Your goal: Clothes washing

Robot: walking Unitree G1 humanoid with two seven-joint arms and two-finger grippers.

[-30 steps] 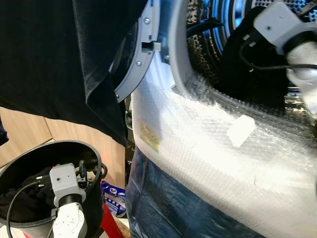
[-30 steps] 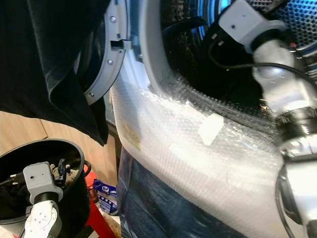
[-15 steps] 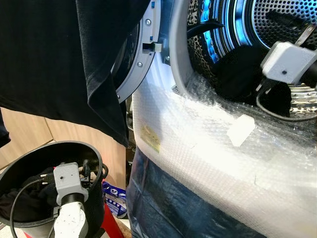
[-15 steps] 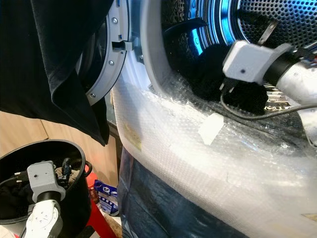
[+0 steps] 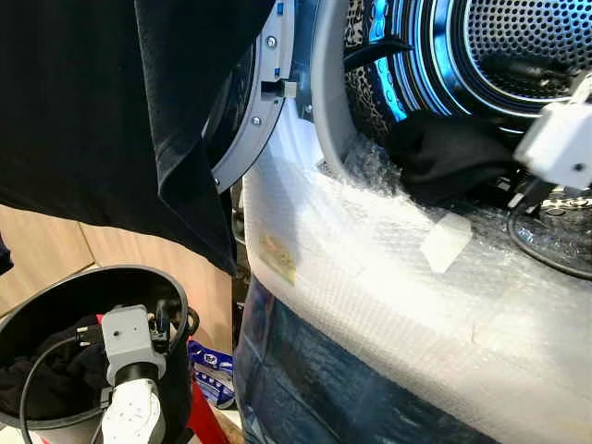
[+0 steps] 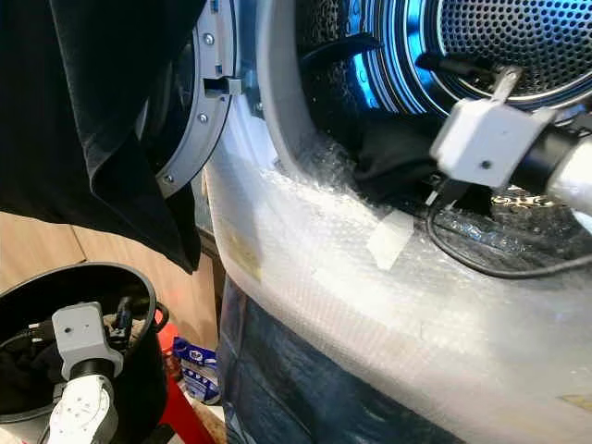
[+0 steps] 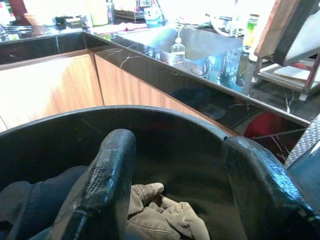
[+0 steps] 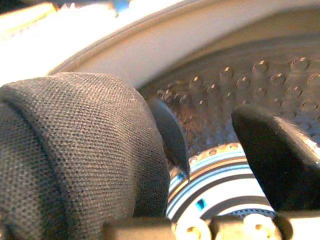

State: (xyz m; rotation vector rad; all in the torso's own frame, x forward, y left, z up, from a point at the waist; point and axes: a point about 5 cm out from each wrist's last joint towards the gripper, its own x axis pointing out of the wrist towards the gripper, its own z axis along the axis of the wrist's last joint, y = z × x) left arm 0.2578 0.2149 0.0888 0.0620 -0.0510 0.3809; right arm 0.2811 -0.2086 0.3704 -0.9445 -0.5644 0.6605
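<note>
The washing machine's drum [image 5: 518, 46] stands open and lit blue. A black garment [image 5: 444, 162] lies bunched on the drum's lower lip. My right gripper [image 8: 210, 130] is open at the drum mouth, just right of that garment. Black cloth [image 8: 75, 150] covers one finger, and nothing sits between the fingers. Low on the left, my left gripper [image 7: 175, 165] is open inside a black bucket [image 5: 55, 282]. Below it lie a khaki garment [image 7: 165, 215] and dark blue cloth [image 7: 30, 200].
Bubble wrap [image 5: 388, 277] covers the machine's front below the opening. A large black cloth [image 5: 111, 111] hangs over the open door [image 5: 259, 120] at upper left. A wooden cabinet [image 5: 46, 240] stands behind the bucket. A blue packet [image 5: 211, 365] lies on the floor.
My right arm has drawn back and down out of the drum towards its mouth. The black garment now rests on the drum's lip. The left arm has stayed in the bucket.
</note>
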